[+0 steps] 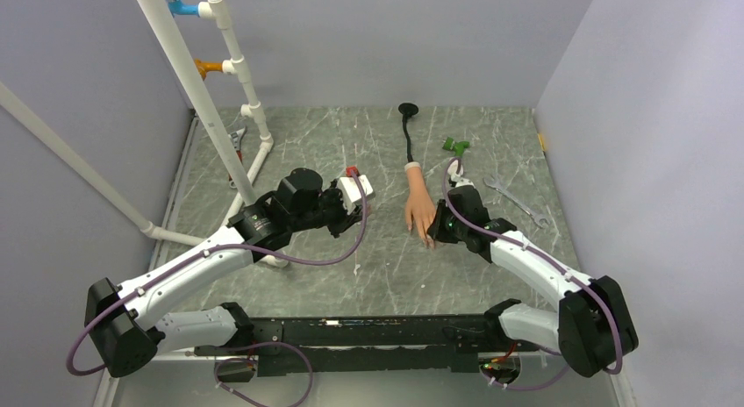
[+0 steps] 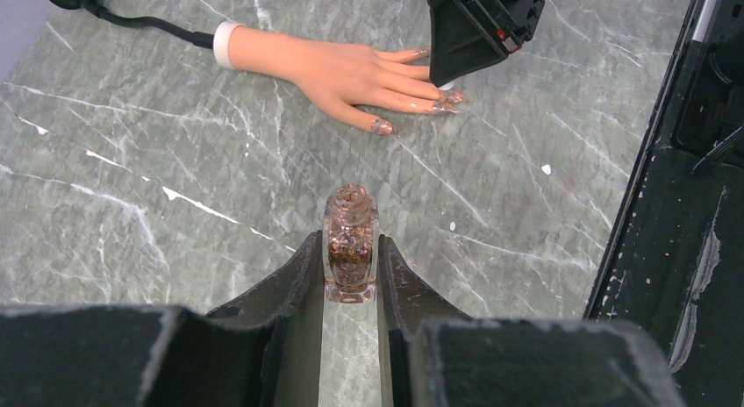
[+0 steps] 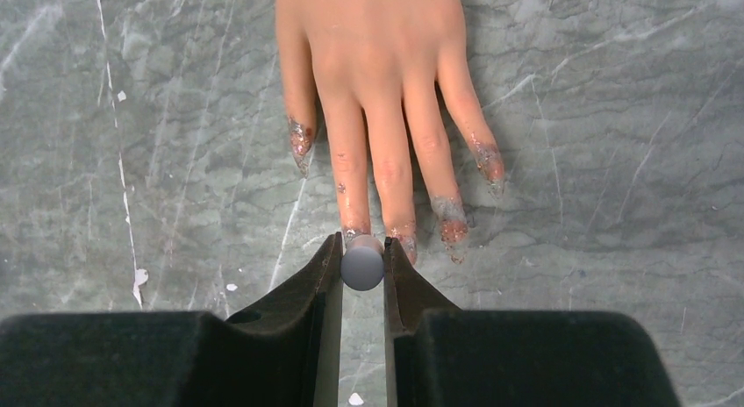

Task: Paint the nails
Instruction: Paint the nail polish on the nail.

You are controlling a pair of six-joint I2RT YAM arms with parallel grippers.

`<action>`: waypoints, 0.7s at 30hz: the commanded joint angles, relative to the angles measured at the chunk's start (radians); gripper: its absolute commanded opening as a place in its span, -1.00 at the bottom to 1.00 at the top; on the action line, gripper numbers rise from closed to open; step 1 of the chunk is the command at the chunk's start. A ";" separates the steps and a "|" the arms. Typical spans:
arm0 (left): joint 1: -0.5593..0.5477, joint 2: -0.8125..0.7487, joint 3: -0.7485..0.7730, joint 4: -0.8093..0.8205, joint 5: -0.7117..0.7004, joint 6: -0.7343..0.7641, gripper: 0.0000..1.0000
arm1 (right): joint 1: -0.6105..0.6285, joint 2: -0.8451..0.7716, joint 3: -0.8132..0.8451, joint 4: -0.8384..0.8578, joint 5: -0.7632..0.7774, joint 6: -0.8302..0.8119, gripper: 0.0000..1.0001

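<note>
The grey marbled table carries a peach mannequin hand lying palm down, with its fingers pointing towards the arm bases. A white pipe frame stands well to the hand's left, and a wrench lies to its right. The left gripper, well apart on the hand's left, is clamped narrowly on an open glitter polish bottle held upright. The right gripper sits right at the fingertips, its jaws pinched on a small round grey cap. The glitter-coated nails lie just beyond those jaws, and the cap overlaps one middle fingertip.
</note>
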 commanded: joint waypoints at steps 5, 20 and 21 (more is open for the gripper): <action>-0.005 -0.012 0.035 0.023 -0.004 0.011 -1.00 | -0.004 -0.015 -0.010 0.024 -0.051 -0.009 -1.00; -0.005 -0.014 0.034 0.022 -0.006 0.011 -1.00 | -0.004 -0.041 -0.039 0.008 -0.081 0.012 -1.00; -0.005 -0.014 0.034 0.023 -0.007 0.011 -1.00 | -0.004 -0.042 -0.040 0.004 -0.076 0.015 -1.00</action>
